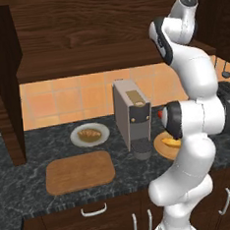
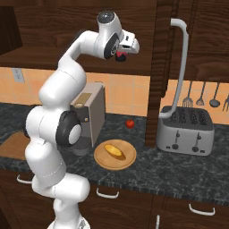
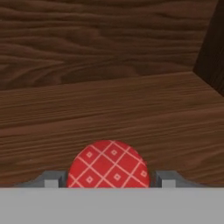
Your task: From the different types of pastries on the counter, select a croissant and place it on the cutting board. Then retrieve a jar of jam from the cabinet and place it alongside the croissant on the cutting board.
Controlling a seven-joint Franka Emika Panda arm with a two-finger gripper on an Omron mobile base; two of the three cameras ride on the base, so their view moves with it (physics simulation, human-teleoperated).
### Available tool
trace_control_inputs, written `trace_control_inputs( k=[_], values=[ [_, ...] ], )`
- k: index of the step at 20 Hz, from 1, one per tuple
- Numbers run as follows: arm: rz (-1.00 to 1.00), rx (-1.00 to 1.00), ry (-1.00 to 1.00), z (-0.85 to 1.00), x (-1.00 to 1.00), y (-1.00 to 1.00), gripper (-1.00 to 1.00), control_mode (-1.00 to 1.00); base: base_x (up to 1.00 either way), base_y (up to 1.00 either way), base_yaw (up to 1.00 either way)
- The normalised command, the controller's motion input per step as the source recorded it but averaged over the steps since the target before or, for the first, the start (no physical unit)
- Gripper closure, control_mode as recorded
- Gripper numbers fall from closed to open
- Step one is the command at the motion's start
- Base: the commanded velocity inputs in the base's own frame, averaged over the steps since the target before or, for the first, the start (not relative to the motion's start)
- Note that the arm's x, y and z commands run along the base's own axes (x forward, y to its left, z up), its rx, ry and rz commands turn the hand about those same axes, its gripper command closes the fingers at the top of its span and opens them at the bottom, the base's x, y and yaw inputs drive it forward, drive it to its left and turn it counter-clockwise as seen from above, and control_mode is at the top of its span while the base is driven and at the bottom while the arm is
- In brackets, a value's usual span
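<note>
Lying on a white plate point(image 1: 74, 138) near the counter's point(image 1: 25, 194) back edge, the croissant point(image 1: 89, 134) sits behind the cutting board point(image 1: 80, 172) at its back edge. From the right, the gripper point(image 2: 121, 55) is raised before the cabinet point(image 2: 58, 27), closed on the jar of jam point(image 2: 120, 57). Its red checked lid point(image 3: 108, 165) sits between both fingertips point(image 3: 51, 180)

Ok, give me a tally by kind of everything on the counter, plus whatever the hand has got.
Pastries: 2 (croissant, yellow pastry)
Plates: 2 (white plate, tan plate)
Boards: 1 (cutting board)
Appliances: 2 (coffee machine, toaster)
Fruit: 1 (red fruit)
Jars: 1 (jar of jam, between the hand's fingers)
Total: 9
</note>
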Motion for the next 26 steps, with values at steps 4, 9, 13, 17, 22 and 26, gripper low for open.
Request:
trace_control_inputs(
  k=[4, 9, 13, 17, 22, 26],
  values=[
    [0.00, 0.00, 0.00, 0.00, 0.00, 0.21, 1.00, -1.00, 0.00, 0.00, 0.00],
    [0.00, 0.00, -0.01, 0.21, -0.63, 0.03, 1.00, -1.00, 0.00, 0.00, 0.00],
    [0.00, 0.00, -0.03, 0.07, -0.90, 0.17, 1.00, -1.00, 0.00, 0.00, 0.00],
    [0.00, 0.00, -0.10, 0.00, -0.77, 0.42, 1.00, -1.00, 0.00, 0.00, 0.00],
    [0.00, 0.00, -0.12, 0.00, -1.00, 0.38, 1.00, -1.00, 0.00, 0.00, 0.00],
    [0.08, 0.00, -0.06, 0.00, -1.00, 0.37, 1.00, -1.00, 0.00, 0.00, 0.00]
  ],
)
